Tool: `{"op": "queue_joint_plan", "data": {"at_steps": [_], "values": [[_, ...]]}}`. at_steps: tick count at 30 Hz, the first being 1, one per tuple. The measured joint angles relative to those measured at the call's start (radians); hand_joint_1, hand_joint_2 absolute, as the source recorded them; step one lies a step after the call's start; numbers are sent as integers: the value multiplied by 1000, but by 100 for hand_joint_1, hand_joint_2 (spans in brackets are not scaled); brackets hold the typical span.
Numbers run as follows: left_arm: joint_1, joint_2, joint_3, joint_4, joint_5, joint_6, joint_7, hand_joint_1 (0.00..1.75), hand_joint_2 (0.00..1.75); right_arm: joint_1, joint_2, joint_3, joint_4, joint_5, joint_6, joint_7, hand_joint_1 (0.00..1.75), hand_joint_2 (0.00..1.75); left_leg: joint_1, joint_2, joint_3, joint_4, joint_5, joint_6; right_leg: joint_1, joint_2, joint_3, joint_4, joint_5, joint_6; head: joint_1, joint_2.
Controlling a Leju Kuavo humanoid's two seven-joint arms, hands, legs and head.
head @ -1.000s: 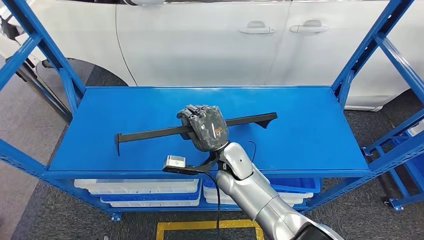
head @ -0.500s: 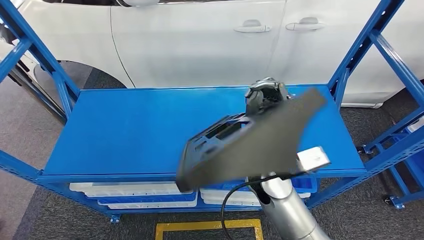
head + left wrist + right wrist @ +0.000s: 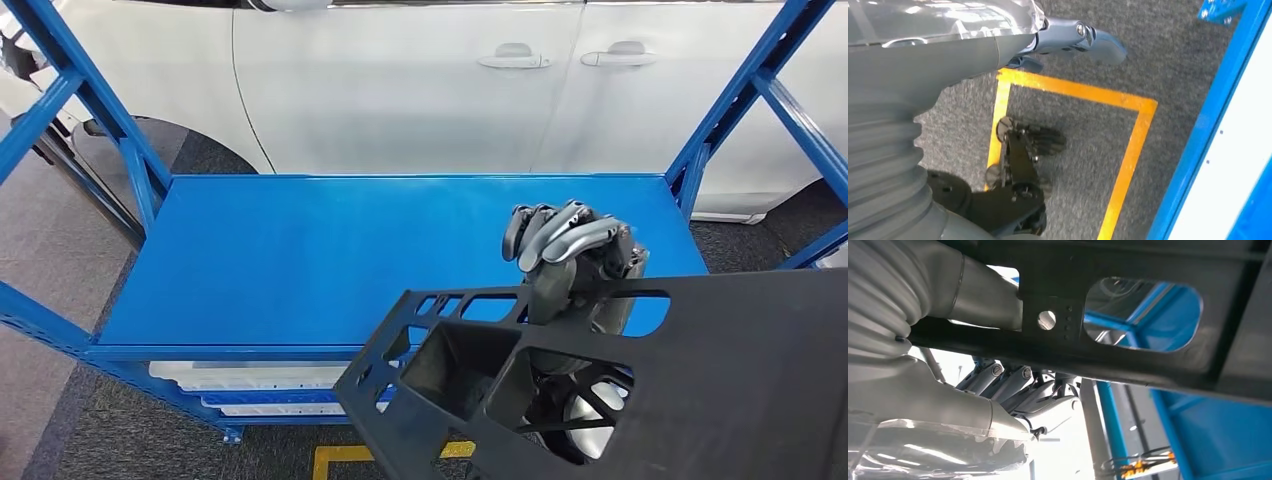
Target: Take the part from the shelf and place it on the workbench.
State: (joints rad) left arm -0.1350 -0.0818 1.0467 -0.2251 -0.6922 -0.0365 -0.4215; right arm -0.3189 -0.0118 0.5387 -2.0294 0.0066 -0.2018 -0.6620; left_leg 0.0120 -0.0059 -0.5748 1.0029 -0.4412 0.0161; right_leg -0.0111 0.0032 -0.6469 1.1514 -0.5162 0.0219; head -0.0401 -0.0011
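Head view first, from the left: the blue shelf stands with its slanted blue uprights framing a flat top deck, and white trays sit on the level beneath it. Behind the shelf is a white car with two door handles. On the grey floor in front of the shelf a yellow marked square shows at the bottom edge. Toward the right, the black part, a large flat plastic panel with ribbed pockets and cut-out windows, is raised off the shelf deck and tilted, close under the camera and covering the lower right of the view. The right hand grasps it at its upper edge, the fingers curled over the rim above the shelf's right half

Left wrist view looks down at grey carpet and the yellow marked square, with a blue shelf rail along one side; the left hand hangs beside the body holding nothing, its fingers loosely extended

Right wrist view shows the part pressed across the right hand, whose fingers wrap against its edge, blue shelf showing through a cut-out
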Motion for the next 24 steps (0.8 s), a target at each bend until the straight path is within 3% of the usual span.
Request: {"op": "queue_joint_plan", "data": {"at_steps": [2, 6, 8, 10, 11, 12, 13, 15, 17, 21, 22, 24], "values": [[-1, -1, 0, 0, -1, 0, -1, 0, 175, 4, -6, 14, -21, 9, 15, 2, 175, 175, -3, -1, -2, 8, -5, -11, -1, 1, 59, -121, 56, -8, 0, 0], [-3, -2, 0, 0, 2, 1, -4, 0, 175, 2, -8, 28, -24, 14, 22, 9, 175, 175, -1, -1, -6, 19, -18, -33, 1, 1, 61, -133, 62, -32, 0, 0], [-4, -4, 1, 0, 7, 4, -1, 0, 175, -4, -8, 33, -21, 10, 26, 10, 175, 175, 1, 0, -34, 93, -72, -41, -2, -3, 62, -138, 68, -42, 0, 0], [-1, -6, 2, 1, 10, 10, 4, 0, 175, -10, -7, 35, -14, -3, 30, 10, 175, 175, 2, 0, -87, 223, -143, -47, 1, -5, 57, -136, 71, -46, 0, 0], [2, -7, 4, 1, 13, 14, 6, 0, 175, -12, -7, 35, -9, -12, 33, 10, 175, 175, 2, 0, -105, 272, -160, -48, 3, -5, 54, -135, 72, -47, 0, 0], [7, -7, 6, 1, 15, 17, 7, 0, 175, -14, -7, 35, -5, -20, 36, 11, 175, 175, 2, 0, -109, 289, -160, -47, 4, -5, 51, -133, 72, -48, 0, 0], [10, -7, 7, 1, 18, 20, 8, 0, 175, -17, -7, 35, 0, -26, 39, 12, 175, 175, 2, 0, -92, 265, -141, -45, 6, -5, 49, -130, 73, -48, 0, 0], [16, -6, 11, 1, 23, 25, 11, 0, 175, -25, -7, 35, 7, -38, 42, 16, 175, 175, 0, 0, -19, 133, -82, -34, 8, -5, 47, -127, 74, -47, 0, 0], [19, -6, 18, 1, 27, 30, 12, 0, 175, -41, -7, 36, 14, -50, 41, 20, 175, 175, -6, -1, 33, 29, -47, -24, 10, -5, 44, -125, 79, -39, 0, 0], [31, -6, 28, 1, 31, 42, 21, 0, 175, -65, -9, 38, 32, -80, 27, 20, 175, 175, -7, 1, 29, 4, -22, -4, 10, -4, 33, -125, 84, -13, 0, 0], [33, -6, 29, 1, 31, 45, 24, 0, 175, -68, -11, 38, 37, -85, 23, 15, 175, 175, -5, 2, 23, -1, -12, 3, 10, -3, 24, -108, 63, -8, 0, 0], [34, -7, 32, 2, 31, 52, 29, 0, 175, -71, -15, 38, 45, -93, 19, 5, 175, 175, -3, 4, 4, -5, 6, 12, 6, -3, -10, -15, -20, 0, 0, 0]]}}
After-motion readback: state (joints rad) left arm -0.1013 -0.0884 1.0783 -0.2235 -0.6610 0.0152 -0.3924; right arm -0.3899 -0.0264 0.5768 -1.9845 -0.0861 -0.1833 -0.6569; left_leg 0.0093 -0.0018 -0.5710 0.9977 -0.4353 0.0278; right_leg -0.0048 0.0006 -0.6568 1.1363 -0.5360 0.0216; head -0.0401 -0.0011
